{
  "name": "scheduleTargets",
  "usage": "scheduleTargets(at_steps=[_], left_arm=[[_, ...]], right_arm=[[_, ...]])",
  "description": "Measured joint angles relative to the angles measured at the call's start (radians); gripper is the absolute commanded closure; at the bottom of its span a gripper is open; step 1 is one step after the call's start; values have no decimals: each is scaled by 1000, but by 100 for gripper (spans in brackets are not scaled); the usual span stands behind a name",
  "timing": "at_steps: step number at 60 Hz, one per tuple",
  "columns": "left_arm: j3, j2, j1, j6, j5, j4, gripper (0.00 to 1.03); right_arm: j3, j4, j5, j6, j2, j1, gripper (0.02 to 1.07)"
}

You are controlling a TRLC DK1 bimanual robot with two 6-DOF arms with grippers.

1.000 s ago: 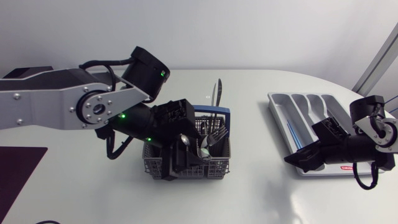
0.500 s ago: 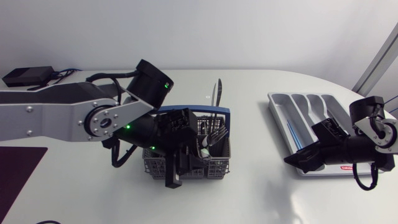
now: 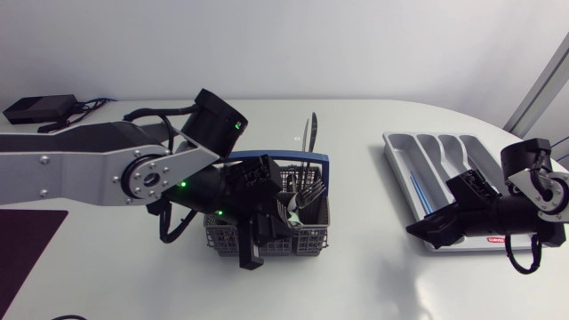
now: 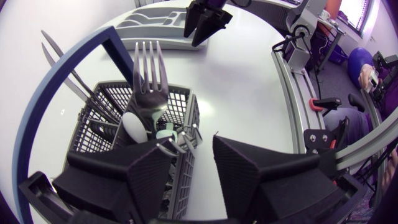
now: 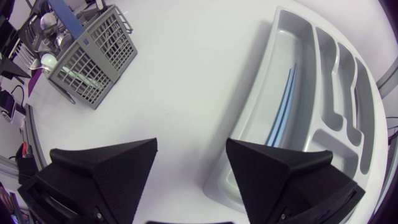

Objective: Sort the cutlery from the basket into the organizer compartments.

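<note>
1. Grey mesh plastic under the left end effector (image 4: pixel 191 155): the cutlery basket (image 4: pixel 93 124), with forks (image 4: pixel 146 62) and a spoon (image 4: pixel 134 127) standing just ahead of the fingers.
2. Left end effector partly closed. One finger down inside the basket, the other outside its wall. Straddling the wall rather than pinching any piece, as far as can be judged.
3. Right end effector (image 5: pixel 191 149) released, nothing between its fingers, hanging over bare table (image 5: pixel 186 74) just beside the organizer (image 5: pixel 273 37).
4. In the organizer's long compartment nearest that end effector, only two thin blue sticks (image 5: pixel 283 106), possibly the one item already sorted. No cutlery in the other compartments, as far as visible.
5. Judged progress: barely begun. No metal piece sorted yet. Forks, spoon and a couple of slim upright pieces beyond them, likely knives (image 4: pixel 62 68), all left to move.
6. Step in hand, most likely: picking one piece out of the basket, which sits well apart from the organizer, then carrying or handing it across.
</note>
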Motion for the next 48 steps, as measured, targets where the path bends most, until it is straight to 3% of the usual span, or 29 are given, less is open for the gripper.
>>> scheduleTargets(at_steps=[9, 27, 48], left_arm=[[-4, 0, 0, -6, 0, 7, 79], [-19, -2, 4, -6, 0, 11, 86], [-21, -3, 4, -7, 0, 52, 87]], right_arm=[[0, 1, 0, 0, -2, 6, 27], [-11, 16, 0, 0, -2, 6, 27], [-14, 23, 0, 0, -2, 17, 27]])
